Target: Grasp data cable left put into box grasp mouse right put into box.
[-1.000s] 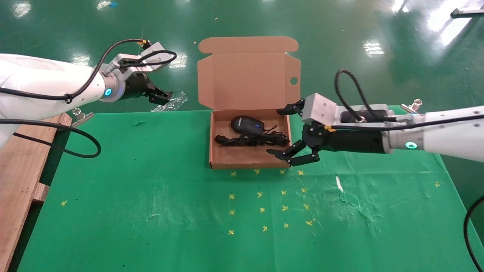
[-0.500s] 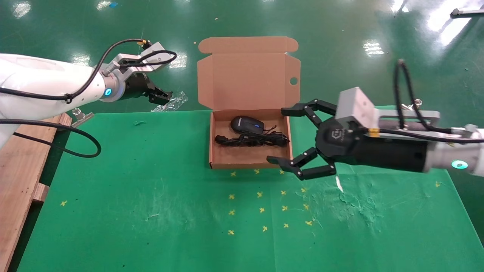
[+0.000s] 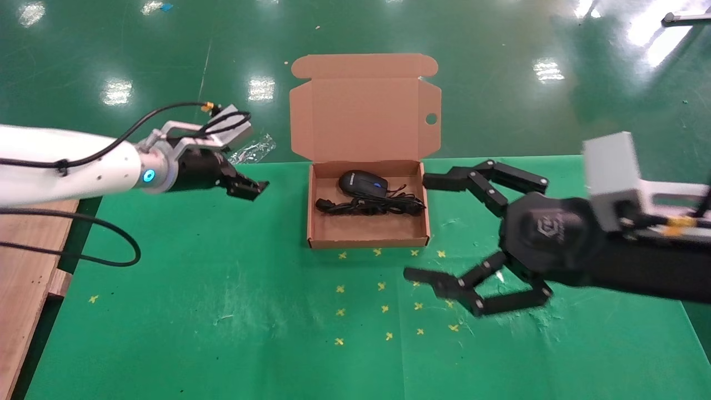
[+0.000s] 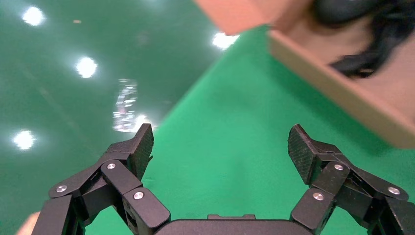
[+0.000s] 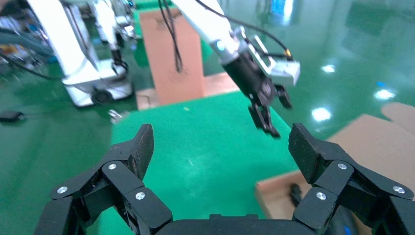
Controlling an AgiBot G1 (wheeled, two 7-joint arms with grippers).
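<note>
The right claw (image 3: 422,228), spread and empty, has drawn back from the box (image 3: 367,240); mouse (image 3: 363,183) and data cable (image 3: 369,206) lie inside, so packing looks done. The left claw (image 3: 248,188), apparently spread too, has dropped toward the counter (image 3: 222,289) at frame left.

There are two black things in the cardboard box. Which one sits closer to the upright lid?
The mouse, the smooth oval with a blue scroll wheel, lies nearer the lid. The data cable, a thick twisted cord, stretches in front of it across the box.
</note>
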